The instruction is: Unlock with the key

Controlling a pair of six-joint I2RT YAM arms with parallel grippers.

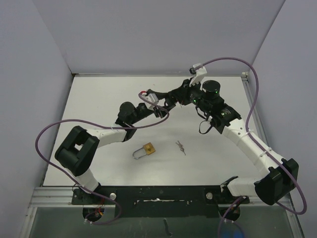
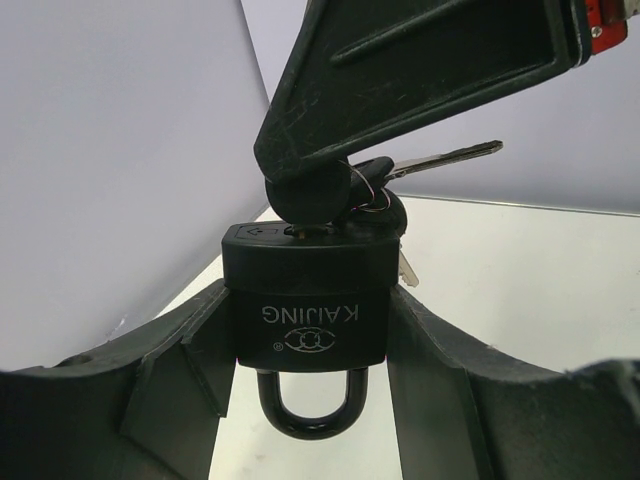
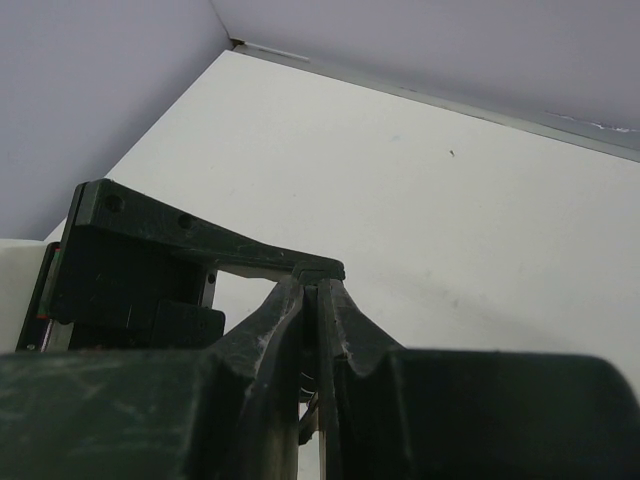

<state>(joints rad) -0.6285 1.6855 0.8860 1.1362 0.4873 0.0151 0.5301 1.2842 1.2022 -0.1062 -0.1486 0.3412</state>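
A black padlock (image 2: 305, 300) marked KAIJING is clamped by its body between my left gripper's (image 2: 307, 312) fingers, with its shackle (image 2: 310, 412) pointing toward the wrist and both legs seated in the body. My right gripper (image 2: 312, 185) is shut on a black-headed key (image 2: 372, 180) whose blade sits at the keyhole on the padlock's far end. A spare key (image 2: 445, 158) on the same ring sticks out to the right. In the top view the two grippers meet above the table's middle, left (image 1: 157, 108) and right (image 1: 171, 99). In the right wrist view my fingers (image 3: 318, 300) are pressed together on the thin key head.
A brass padlock (image 1: 150, 148) with a silver shackle lies on the white table (image 1: 99, 99) in front of the grippers. A small set of loose keys (image 1: 180, 147) lies to its right. Grey walls enclose the table on three sides.
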